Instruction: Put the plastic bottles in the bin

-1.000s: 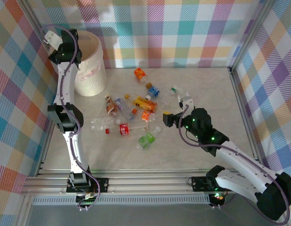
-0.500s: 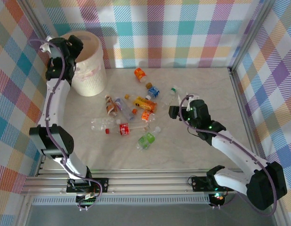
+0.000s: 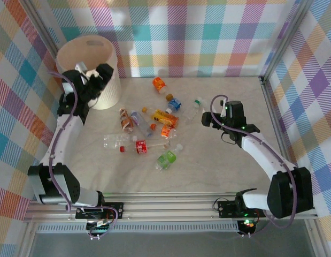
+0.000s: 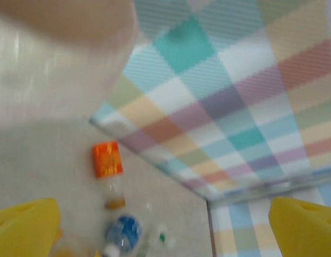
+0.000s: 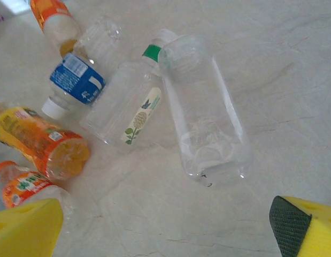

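Our left gripper (image 3: 105, 72) has swung off the bin (image 3: 110, 91) at the far left, fingers spread and empty. Our right gripper (image 3: 205, 119) has moved lower beside the plastic bottles (image 3: 166, 119) mid-table, fingers spread. Many bottles wait.

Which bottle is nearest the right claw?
The clear unlabelled bottle, base toward the open right claw. Its neighbour, the green-capped bottle, has a flower label and lies farther off.
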Controlling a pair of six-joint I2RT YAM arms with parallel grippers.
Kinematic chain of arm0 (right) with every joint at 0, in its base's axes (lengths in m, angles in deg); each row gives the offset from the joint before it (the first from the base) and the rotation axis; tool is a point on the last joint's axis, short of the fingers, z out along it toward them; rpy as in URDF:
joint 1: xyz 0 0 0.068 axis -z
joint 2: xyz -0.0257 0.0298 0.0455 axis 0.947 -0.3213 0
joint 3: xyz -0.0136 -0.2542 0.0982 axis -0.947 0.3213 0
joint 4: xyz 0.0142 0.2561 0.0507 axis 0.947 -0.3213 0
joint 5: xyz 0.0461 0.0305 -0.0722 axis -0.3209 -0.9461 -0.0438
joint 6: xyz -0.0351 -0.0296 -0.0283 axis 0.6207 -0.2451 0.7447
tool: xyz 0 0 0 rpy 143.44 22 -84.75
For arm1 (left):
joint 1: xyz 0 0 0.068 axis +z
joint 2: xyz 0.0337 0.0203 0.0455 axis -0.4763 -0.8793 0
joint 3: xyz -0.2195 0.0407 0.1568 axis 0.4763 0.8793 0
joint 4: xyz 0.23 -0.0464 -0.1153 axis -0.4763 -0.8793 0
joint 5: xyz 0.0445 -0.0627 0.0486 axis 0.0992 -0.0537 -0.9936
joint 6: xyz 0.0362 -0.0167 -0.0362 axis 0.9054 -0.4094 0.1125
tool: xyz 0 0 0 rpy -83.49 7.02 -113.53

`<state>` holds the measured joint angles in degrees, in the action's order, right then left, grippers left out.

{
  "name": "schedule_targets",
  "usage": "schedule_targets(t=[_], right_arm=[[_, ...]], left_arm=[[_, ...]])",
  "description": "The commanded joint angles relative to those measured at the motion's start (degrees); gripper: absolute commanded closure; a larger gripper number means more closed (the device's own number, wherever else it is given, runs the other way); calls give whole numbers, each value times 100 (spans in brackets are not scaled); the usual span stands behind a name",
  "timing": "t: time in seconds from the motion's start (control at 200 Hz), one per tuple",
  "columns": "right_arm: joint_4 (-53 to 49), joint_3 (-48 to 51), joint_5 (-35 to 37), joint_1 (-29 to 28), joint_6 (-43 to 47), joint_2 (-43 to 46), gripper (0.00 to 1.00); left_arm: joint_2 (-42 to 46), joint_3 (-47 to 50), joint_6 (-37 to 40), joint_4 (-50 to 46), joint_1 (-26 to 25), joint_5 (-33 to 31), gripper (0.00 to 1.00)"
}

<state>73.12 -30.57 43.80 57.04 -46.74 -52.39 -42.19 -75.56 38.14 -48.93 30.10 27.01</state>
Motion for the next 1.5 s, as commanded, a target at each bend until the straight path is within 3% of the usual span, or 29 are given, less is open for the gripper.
schedule_targets(t=[0.0,0.38,0.81,1.15,1.495], right_arm=[[-242,-242,-534,152,991,-234,0],[-882,-1030,-459,323,2403,-1442,0],[-504,-1577,-38,319,2652,-2621,2],[-226,-1636,165,306,2372,-3009,28],[53,-1345,213,301,1927,-2474,48]], left_arm=[[773,548,200,-67,-88,430,0],[2401,1826,682,-1602,-132,-192,0],[3609,2994,500,-1875,-130,-960,0],[3795,3112,508,-2135,-130,-1077,0],[3592,3202,457,-1841,-140,-771,0]])
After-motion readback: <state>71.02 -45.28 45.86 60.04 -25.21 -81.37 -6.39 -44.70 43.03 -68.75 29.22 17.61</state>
